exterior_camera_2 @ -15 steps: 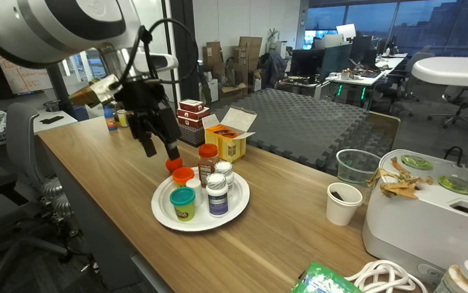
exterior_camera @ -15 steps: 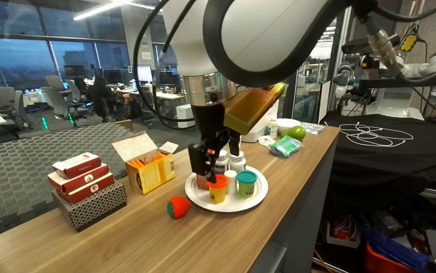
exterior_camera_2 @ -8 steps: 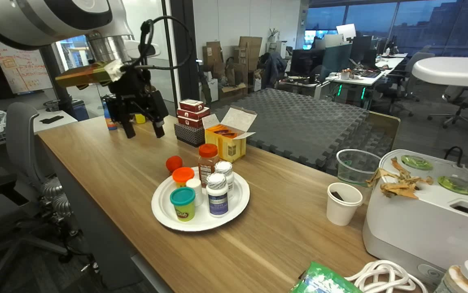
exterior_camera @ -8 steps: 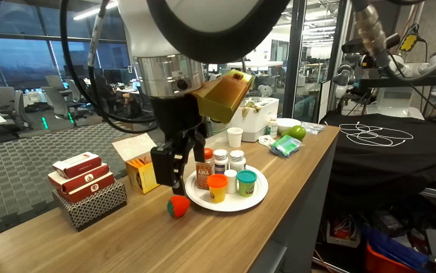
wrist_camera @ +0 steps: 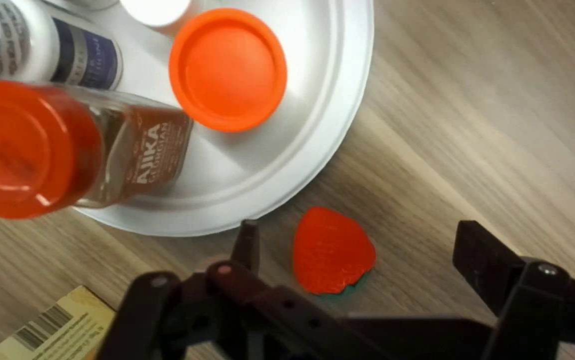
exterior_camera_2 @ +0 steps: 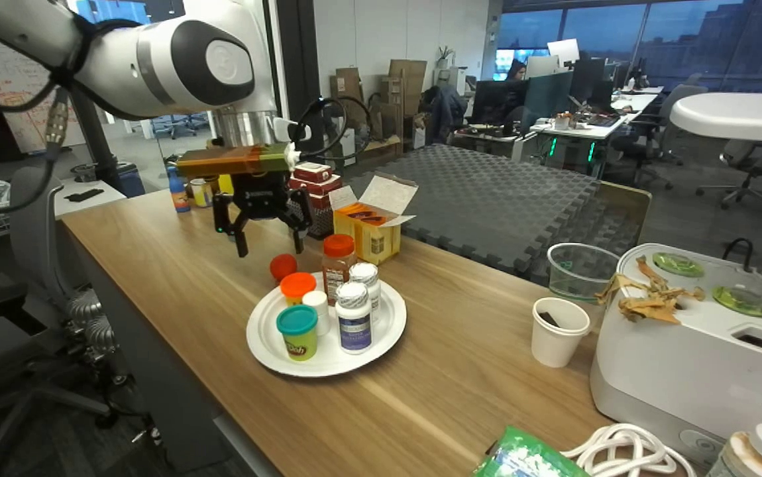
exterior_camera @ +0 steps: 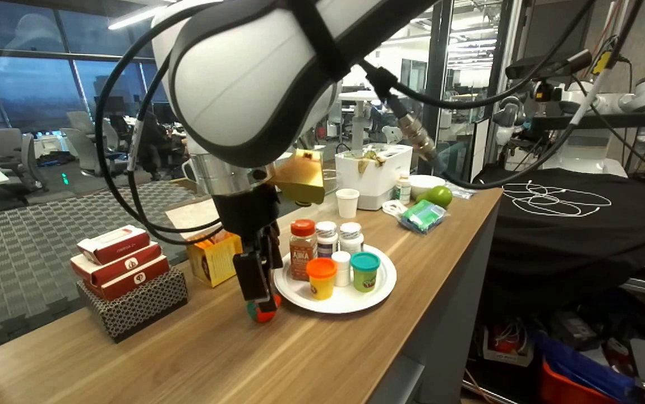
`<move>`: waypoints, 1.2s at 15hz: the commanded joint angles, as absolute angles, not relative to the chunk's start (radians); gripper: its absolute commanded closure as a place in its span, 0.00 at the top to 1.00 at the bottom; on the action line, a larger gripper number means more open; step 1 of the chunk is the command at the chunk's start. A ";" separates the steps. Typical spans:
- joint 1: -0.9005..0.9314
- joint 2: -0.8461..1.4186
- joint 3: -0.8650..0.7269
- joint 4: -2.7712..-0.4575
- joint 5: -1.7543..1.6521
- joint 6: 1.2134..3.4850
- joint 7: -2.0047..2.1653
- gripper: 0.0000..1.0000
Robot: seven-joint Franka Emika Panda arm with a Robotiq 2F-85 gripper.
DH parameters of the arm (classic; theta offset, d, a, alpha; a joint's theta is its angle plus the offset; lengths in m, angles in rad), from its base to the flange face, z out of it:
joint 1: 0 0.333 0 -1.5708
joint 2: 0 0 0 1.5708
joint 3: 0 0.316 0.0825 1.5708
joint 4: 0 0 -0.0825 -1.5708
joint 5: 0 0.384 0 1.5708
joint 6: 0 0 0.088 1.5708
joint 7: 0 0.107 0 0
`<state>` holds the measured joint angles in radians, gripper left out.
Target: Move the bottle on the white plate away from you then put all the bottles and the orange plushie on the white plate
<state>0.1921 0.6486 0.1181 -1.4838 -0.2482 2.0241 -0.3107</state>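
Observation:
The orange plushie (exterior_camera: 266, 317), strawberry-shaped with a green end, lies on the wooden table just outside the white plate (exterior_camera: 350, 307). It shows in the wrist view (wrist_camera: 332, 252) between the spread fingers. My gripper (exterior_camera_2: 270, 246) is open and empty above the plushie (exterior_camera_2: 281, 267); in an exterior view a finger partly covers it. Upright on the plate stand a red-lidded spice bottle (exterior_camera_2: 337, 278), two white pill bottles (exterior_camera_2: 354, 331) (exterior_camera_2: 372, 291), a small white bottle (exterior_camera_2: 315, 311), an orange-lidded tub (exterior_camera: 321, 280) and a teal-lidded tub (exterior_camera: 364, 275).
An open yellow box (exterior_camera_2: 368, 238) stands near the plate. Red boxes (exterior_camera: 123, 264) are stacked on a patterned box (exterior_camera: 137, 306). A white paper cup (exterior_camera_2: 556, 338), a white appliance (exterior_camera_2: 692, 371) and a green packet (exterior_camera_2: 527, 457) stand farther along the table.
My gripper has left the space over the plate's edge, turned at the wrist, and come down over the plushie, still open. The plushie, plate and bottles have not moved.

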 commanded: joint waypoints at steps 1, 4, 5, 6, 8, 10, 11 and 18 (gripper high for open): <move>0.175 0.760 0.150 -1.305 -0.225 1.923 -0.446 1.00; 0.178 0.808 0.160 -1.236 -0.228 1.872 -0.505 1.00; 0.179 0.822 0.161 -1.218 -0.227 1.856 -0.517 1.00; 0.180 0.834 0.163 -1.201 -0.228 1.840 -0.528 1.00; 0.180 0.861 0.164 -1.168 -0.226 1.807 -0.542 0.88; 0.179 0.886 0.163 -1.141 -0.226 1.782 -0.552 0.66; 0.179 0.899 0.162 -1.127 -0.226 1.772 -0.557 0.59; 0.191 0.948 0.156 -1.044 -0.231 1.722 -0.559 0.26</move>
